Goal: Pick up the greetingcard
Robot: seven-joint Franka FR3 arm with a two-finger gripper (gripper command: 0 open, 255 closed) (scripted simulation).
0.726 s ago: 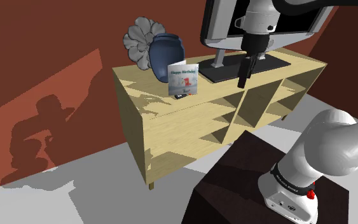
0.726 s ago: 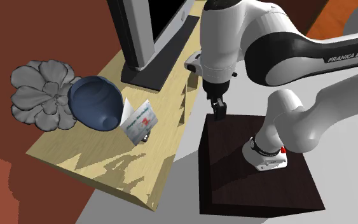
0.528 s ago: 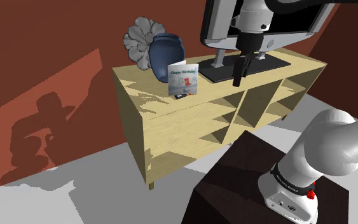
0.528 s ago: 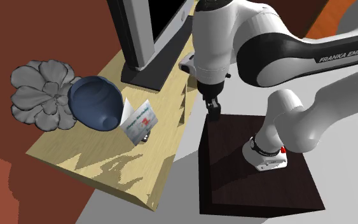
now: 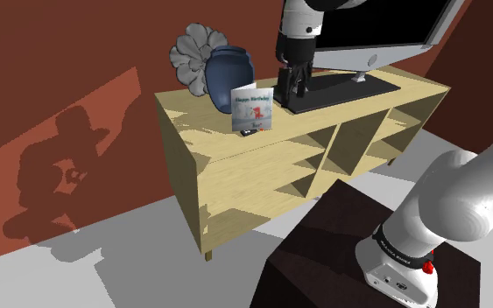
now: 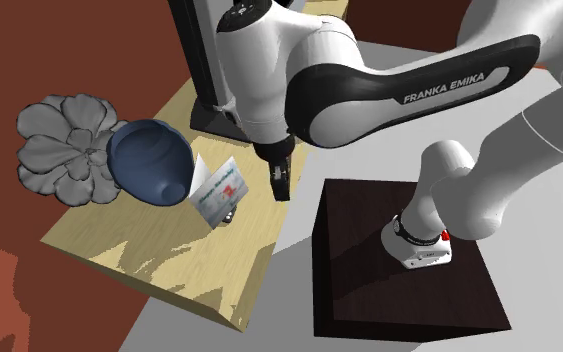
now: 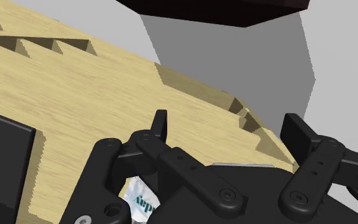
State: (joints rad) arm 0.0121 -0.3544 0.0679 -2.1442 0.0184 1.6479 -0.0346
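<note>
Gripper (image 5: 288, 92) is hovering wide open and empty at two o'clock of the card (image 5: 252, 108) in the shoulder view; card is standing near the cabinet's (image 5: 192, 122) front edge

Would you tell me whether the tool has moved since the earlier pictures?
Yes. In the shoulder view the tool has shifted left along the monitor base, from its middle to its left end, closer to the card.

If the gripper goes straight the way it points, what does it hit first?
Probably the wooden cabinet top, seen between the gripper's open fingers; the greeting card lies off that line.
</note>
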